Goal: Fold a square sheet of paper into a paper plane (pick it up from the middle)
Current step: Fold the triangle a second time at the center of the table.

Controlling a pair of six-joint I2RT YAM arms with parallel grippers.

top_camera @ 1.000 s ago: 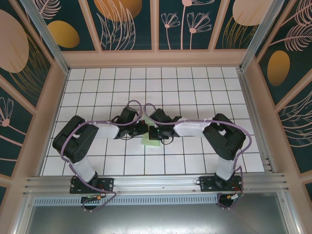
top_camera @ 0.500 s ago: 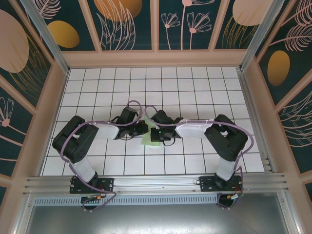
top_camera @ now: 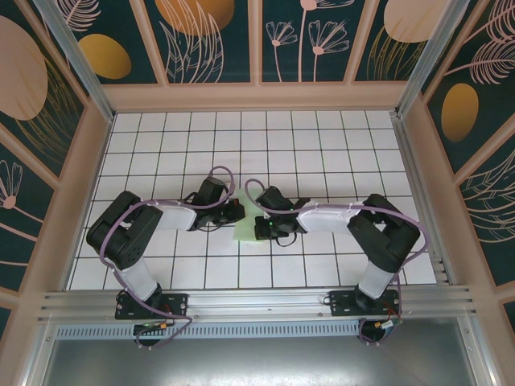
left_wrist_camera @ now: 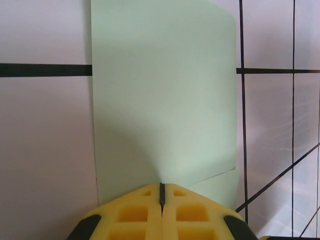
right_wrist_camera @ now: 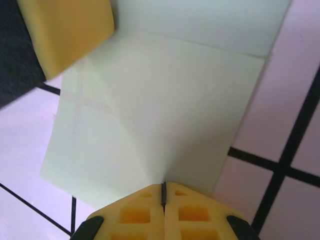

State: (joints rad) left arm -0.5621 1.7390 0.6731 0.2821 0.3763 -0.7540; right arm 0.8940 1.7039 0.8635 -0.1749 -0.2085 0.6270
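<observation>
Left gripper [top_camera: 238, 214] and right gripper [top_camera: 259, 227] meet at mid-table in the top view. The pale green sheet of paper [top_camera: 246, 233] sits between them on the white grid table [top_camera: 322, 145].

In the left wrist view, the yellow fingers [left_wrist_camera: 135, 215] are pressed together, pressing down on the sheet [left_wrist_camera: 162, 100], which shows a second layer at lower right.

In the right wrist view, the fingers [right_wrist_camera: 195, 215] are likewise closed, sliding over the paper [right_wrist_camera: 165, 110] and pressing it flat. The other arm's yellow pad [right_wrist_camera: 65, 35] holds the far corner.
</observation>
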